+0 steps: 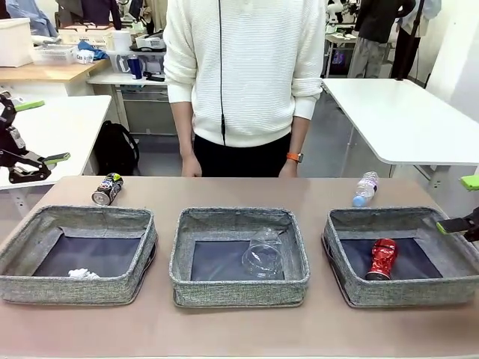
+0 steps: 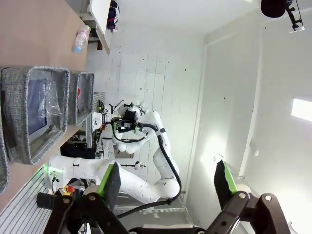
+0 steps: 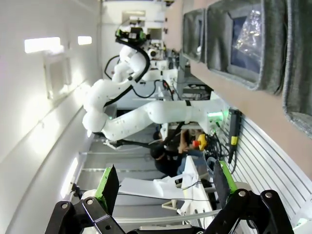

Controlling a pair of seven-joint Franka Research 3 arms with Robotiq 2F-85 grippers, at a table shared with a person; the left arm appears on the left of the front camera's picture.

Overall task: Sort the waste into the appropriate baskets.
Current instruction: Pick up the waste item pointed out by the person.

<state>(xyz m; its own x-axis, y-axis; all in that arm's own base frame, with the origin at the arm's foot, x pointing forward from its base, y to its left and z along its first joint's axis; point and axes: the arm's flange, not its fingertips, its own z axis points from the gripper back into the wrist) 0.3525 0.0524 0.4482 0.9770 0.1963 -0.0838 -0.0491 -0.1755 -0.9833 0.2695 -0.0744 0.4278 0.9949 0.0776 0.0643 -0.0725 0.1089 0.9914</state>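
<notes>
Progress: three of five binned | dark printed can [image 1: 107, 188], small clear bottle [image 1: 364, 189] lay on worktop [image 1: 239, 333] | my jaws stood open, empty

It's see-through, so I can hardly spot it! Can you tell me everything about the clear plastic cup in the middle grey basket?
The clear plastic cup is thin and see-through, with shiny glints and a slightly crinkled look. It isn't upright. It lies tipped over inside the middle grey woven fabric basket, towards the right of it. Its wide round mouth is low and faces the robot's side, and its narrower end points up towards the basket's far wall. It rests on the basket's dark flat bottom, and nothing seems to be inside it.
</notes>
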